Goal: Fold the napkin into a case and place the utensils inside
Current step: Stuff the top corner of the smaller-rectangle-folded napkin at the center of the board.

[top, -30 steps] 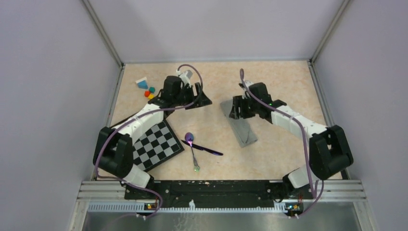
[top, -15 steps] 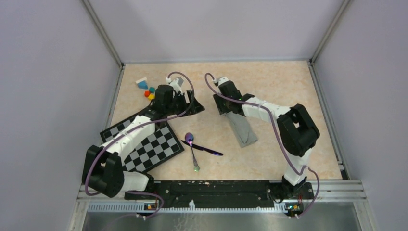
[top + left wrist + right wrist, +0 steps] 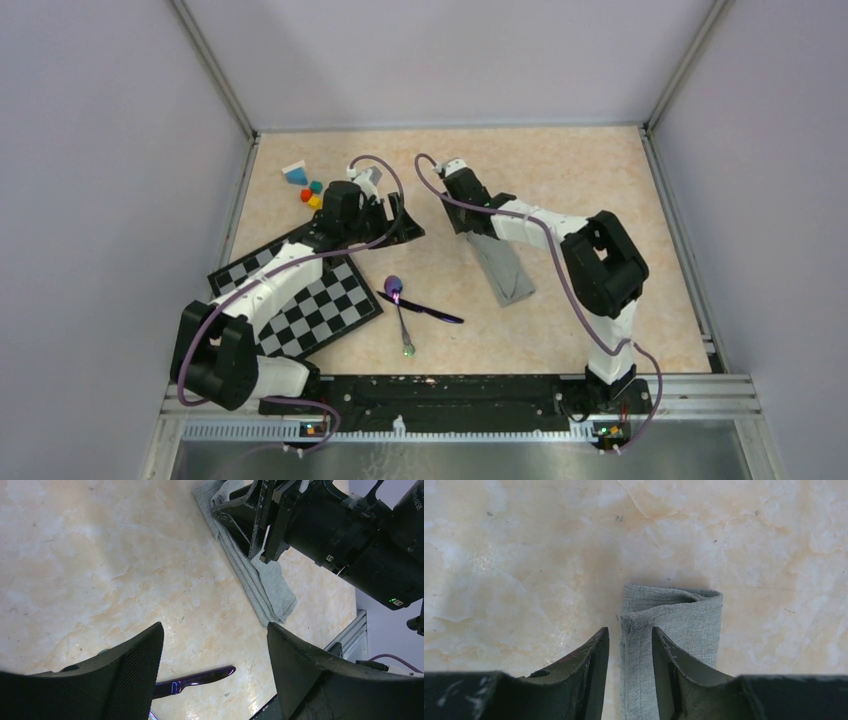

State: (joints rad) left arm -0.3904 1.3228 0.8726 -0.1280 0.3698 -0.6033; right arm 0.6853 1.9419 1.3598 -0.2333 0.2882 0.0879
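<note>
The napkin (image 3: 506,270) lies folded into a narrow grey-green strip, a case (image 3: 684,625), right of the table's middle. My right gripper (image 3: 466,220) is low over its far end. In the right wrist view the jaws of that gripper (image 3: 629,630) stand partly open astride the strip's left hemmed edge, and the left finger is clear of the cloth. The utensils lie crossed near the middle: a purple spoon (image 3: 399,298) and a dark knife (image 3: 428,311) (image 3: 200,678). My left gripper (image 3: 398,224) (image 3: 215,627) hovers wide open and empty left of the napkin (image 3: 265,587).
A black-and-white checkered board (image 3: 318,300) lies at the near left, under the left arm. Small coloured blocks (image 3: 305,185) sit at the far left. Grey walls and metal rails close in the table on three sides.
My right arm swung left to the napkin's far end and its jaws narrowed around the cloth's edge. The left arm shifted slightly left, still open.
</note>
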